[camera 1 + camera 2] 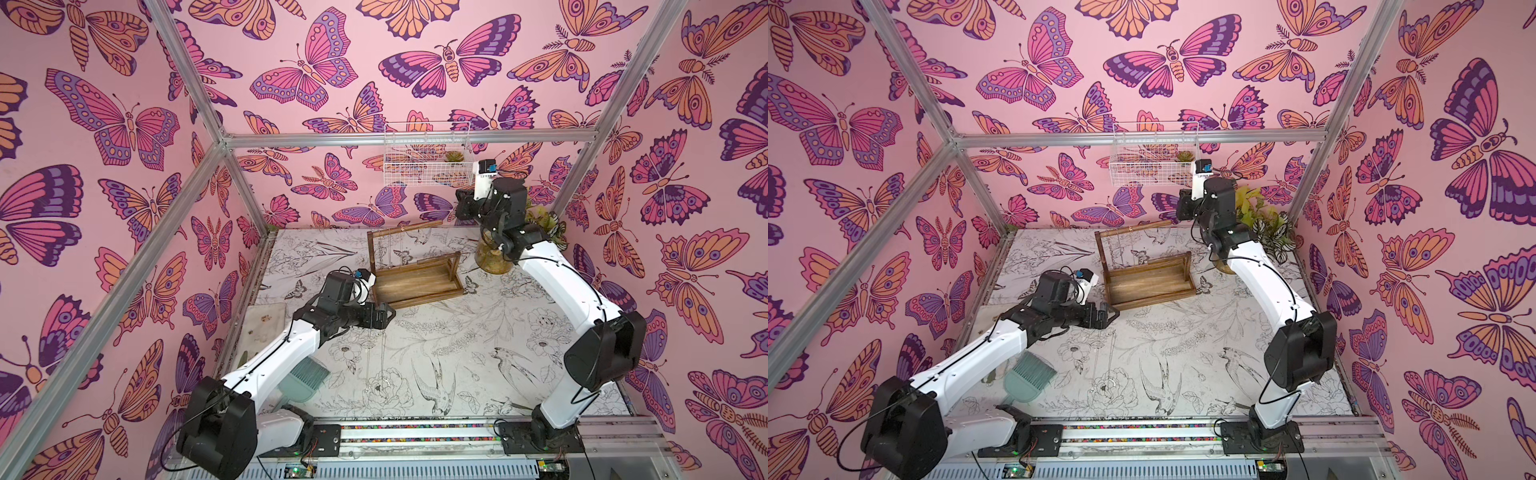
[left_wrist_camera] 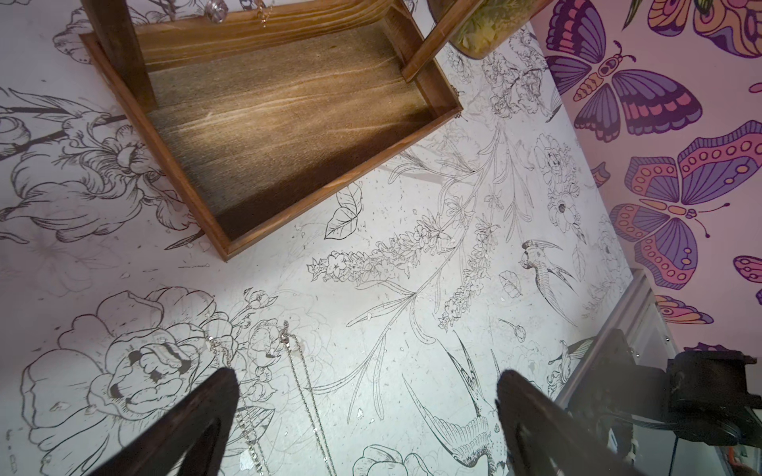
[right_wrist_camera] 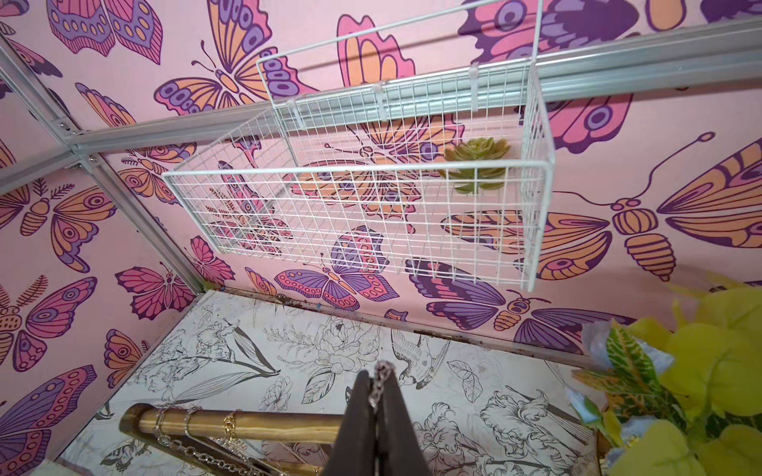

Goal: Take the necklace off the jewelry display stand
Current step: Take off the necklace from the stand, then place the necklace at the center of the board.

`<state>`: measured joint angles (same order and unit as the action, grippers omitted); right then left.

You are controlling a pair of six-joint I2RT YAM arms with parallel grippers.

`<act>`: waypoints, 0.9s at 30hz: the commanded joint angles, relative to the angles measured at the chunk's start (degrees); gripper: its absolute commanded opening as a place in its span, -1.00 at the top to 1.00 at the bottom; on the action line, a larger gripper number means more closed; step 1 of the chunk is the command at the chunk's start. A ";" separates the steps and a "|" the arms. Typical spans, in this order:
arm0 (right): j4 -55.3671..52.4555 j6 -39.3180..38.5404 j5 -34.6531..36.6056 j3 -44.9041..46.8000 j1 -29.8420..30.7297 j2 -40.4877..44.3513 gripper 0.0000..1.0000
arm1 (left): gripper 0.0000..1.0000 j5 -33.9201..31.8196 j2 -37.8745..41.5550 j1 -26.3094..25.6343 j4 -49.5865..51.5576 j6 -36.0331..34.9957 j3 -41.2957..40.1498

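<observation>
We have the necklace [image 3: 377,383] pinched in the closed right jaws, the stand's crossbar [image 3: 264,424] running sideways just beneath; left jaws wide open, empty.

Bright, even, soft light fills all views, leaving faint shadows on the counter [image 1: 457,332]. In the wrist views the left claw [image 2: 367,383] and the yellow leaves [image 3: 725,362] sit near the lens, out of focus.

twin arms tbh: left arm [image 1: 270,361] and right arm [image 1: 561,282] are both glossy white between chunky black joint housings [image 1: 602,349]; thin black cables [image 1: 574,397] loop outside; black base plates [image 1: 320,440] sit on the silver rail [image 1: 415,442]; left gripper [image 2: 367,373] has dark tapered fingers [image 2: 198,424]
</observation>
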<state>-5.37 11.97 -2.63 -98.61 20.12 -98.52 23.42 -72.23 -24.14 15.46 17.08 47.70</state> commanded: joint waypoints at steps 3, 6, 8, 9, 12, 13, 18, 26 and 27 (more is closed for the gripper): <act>-6.44 -1.57 -1.00 -5.25 1.49 2.17 0.93 | -1.00 2.75 -2.36 -0.33 -1.35 -2.31 2.30; -9.53 -2.68 -1.15 -7.56 2.45 2.63 0.93 | -1.00 3.92 -2.97 -0.30 -1.35 -3.24 3.39; -11.67 -2.99 -1.43 -8.87 2.90 2.94 0.94 | -1.00 4.70 -3.34 -0.31 -1.54 -3.93 4.16; -12.20 -3.12 -1.59 -9.13 3.21 3.30 0.93 | -1.00 5.15 -3.52 -0.29 -1.57 -4.39 4.53; -14.04 -3.05 -2.45 -9.23 3.87 4.84 0.94 | -1.00 6.03 -3.83 -0.29 -1.84 -5.69 5.67; -14.57 -3.05 -2.83 -9.28 4.04 5.24 0.94 | -1.00 6.28 -3.96 -0.34 -2.02 -6.08 6.03; -17.75 -3.51 -5.11 -9.58 6.02 7.46 0.95 | -1.00 8.69 -4.61 -0.30 -3.06 -7.93 7.40; -21.10 -3.14 -8.21 -7.69 9.51 12.25 0.95 | -1.00 14.40 -5.05 -0.34 -8.17 -9.44 8.03; -21.47 -3.04 -8.56 -7.25 9.95 12.79 0.95 | -1.00 15.52 -4.99 -0.36 -9.03 -9.81 7.89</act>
<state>-24.86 8.95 -8.99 -106.15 28.93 -88.42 34.30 -76.95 -24.29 9.96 9.37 54.65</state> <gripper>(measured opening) 0.072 0.995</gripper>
